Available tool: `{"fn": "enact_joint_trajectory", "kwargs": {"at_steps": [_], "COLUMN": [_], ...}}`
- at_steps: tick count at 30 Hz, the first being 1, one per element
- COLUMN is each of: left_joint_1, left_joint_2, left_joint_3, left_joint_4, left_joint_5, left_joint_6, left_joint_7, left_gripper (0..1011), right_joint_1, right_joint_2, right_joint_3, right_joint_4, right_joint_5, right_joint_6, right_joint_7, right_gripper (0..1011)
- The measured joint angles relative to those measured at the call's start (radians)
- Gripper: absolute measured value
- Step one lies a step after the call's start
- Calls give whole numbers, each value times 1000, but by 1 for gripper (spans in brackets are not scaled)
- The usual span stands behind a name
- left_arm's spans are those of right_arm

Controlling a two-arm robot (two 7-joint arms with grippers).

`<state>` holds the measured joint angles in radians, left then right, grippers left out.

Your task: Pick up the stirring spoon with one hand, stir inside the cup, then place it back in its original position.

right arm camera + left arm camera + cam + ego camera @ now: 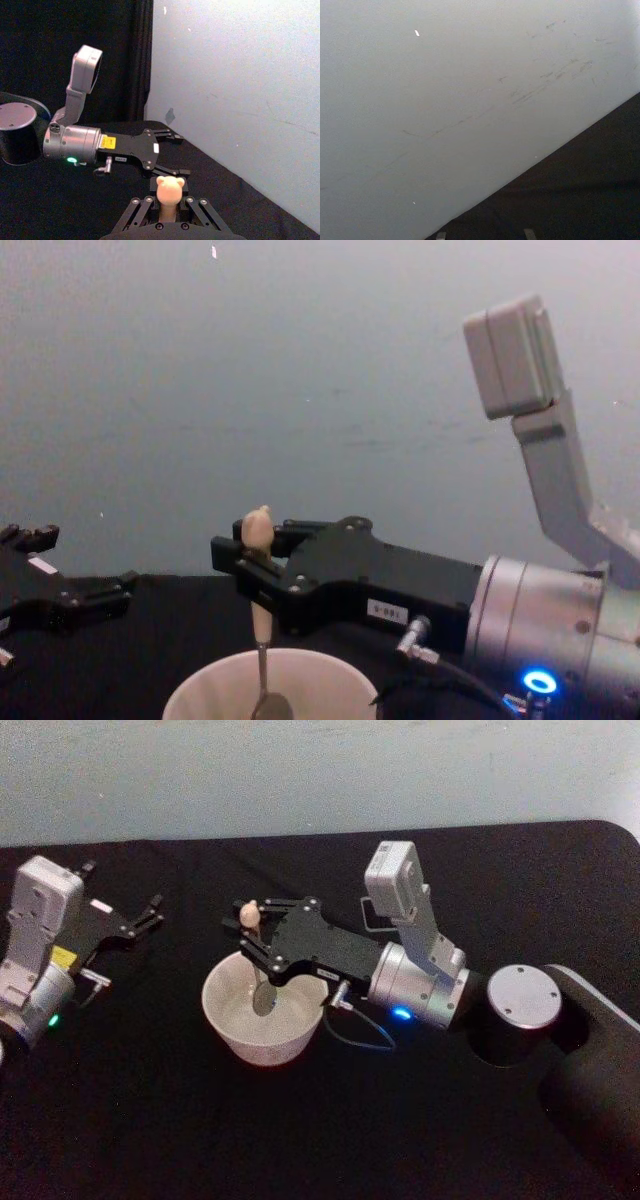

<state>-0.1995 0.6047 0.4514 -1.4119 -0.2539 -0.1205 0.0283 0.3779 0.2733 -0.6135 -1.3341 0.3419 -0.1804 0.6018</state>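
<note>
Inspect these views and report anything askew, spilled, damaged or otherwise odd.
Nothing stands out. The cup sits upright with no spill beside it; the right gripper holds the stirring spoon upright, bowl inside the cup; the left gripper sits open at the left. The wall bears faint scuffs.

Robotics test bench: a counter [300, 1140] draped in plain black cloth runs back to a scuffed, pale painted wall [300, 770], with a black curtain [100, 50] hanging in folds beside it. Two machine arms work over the cloth, the left arm [35, 985] showing a green status light and the right arm [420, 982] a blue one. Each carries a boxy grey camera housing [393, 880] on a bracket. The props are spare: a cream cup [262, 1045] and a stirring spoon [258, 935], pinched between the fingers of the right gripper [245, 938].
</note>
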Motion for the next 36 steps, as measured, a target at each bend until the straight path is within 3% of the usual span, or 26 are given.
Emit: {"fn": "enact_joint_trajectory", "kwargs": {"at_steps": [16, 36], "left_joint_1": [0, 0], "left_joint_2": [0, 0], "left_joint_3": [0, 0], "left_joint_4": [0, 0], "left_joint_5": [0, 0], "left_joint_6": [0, 0], "left_joint_7": [0, 0], "left_gripper": [1001, 1001], "right_joint_1": [12, -38], "right_joint_2": [-22, 25], "right_joint_3": [9, 42], "right_joint_4": [49, -25], "right_joint_5": [-24, -19], "right_joint_6": [-7, 8], "right_joint_7": [-10, -13], "right_gripper": [211, 211]}}
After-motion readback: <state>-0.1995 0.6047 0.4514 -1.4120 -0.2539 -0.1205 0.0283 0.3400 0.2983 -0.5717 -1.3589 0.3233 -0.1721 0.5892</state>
